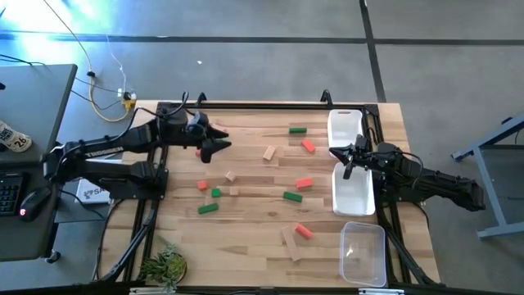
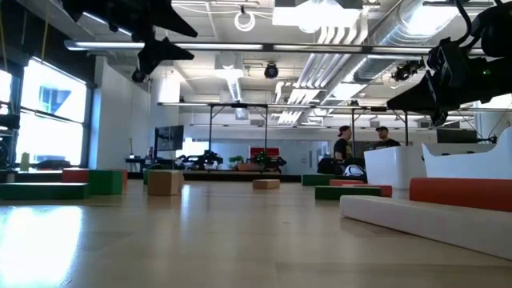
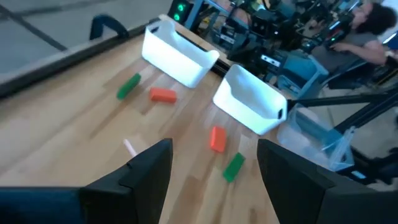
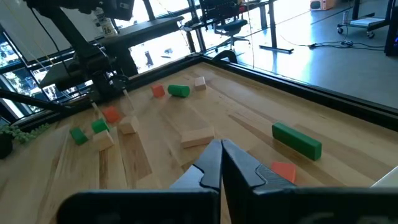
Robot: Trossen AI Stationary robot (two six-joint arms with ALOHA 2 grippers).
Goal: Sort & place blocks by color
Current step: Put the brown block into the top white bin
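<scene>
The left arm reaches in from the table's nine o'clock side, its forearm running toward three o'clock, and the left gripper (image 1: 219, 144) hangs above the wood at about ten o'clock from the table's middle. In the left wrist view its two fingers (image 3: 146, 171) stand wide apart with nothing between them — released.

The blocks lie scattered over the table (image 1: 254, 246). Below the left gripper, toward nine o'clock from centre, sit a red block (image 1: 202, 186), a green cube (image 1: 215, 193) just beside it and a green bar (image 1: 207, 208), with a small tan cube (image 1: 231, 176) near them. Around the middle lie a tan block (image 1: 268, 152), a red bar (image 1: 304, 183) and a green bar (image 1: 292, 196). Toward one o'clock are a green bar (image 1: 297, 129) and a red bar (image 1: 308, 146). Toward five o'clock a tan bar (image 1: 291, 243) lies beside a red block (image 1: 304, 232).

At three o'clock two white trays stand end to end, the far one (image 1: 345, 127) and the near one (image 1: 354, 193); a clear tray (image 1: 363, 253) sits at five o'clock.

The right arm comes in from three o'clock, and the right gripper (image 1: 352, 158) hovers between the two white trays — its fingers (image 4: 245, 165) pressed together, holding nothing.
</scene>
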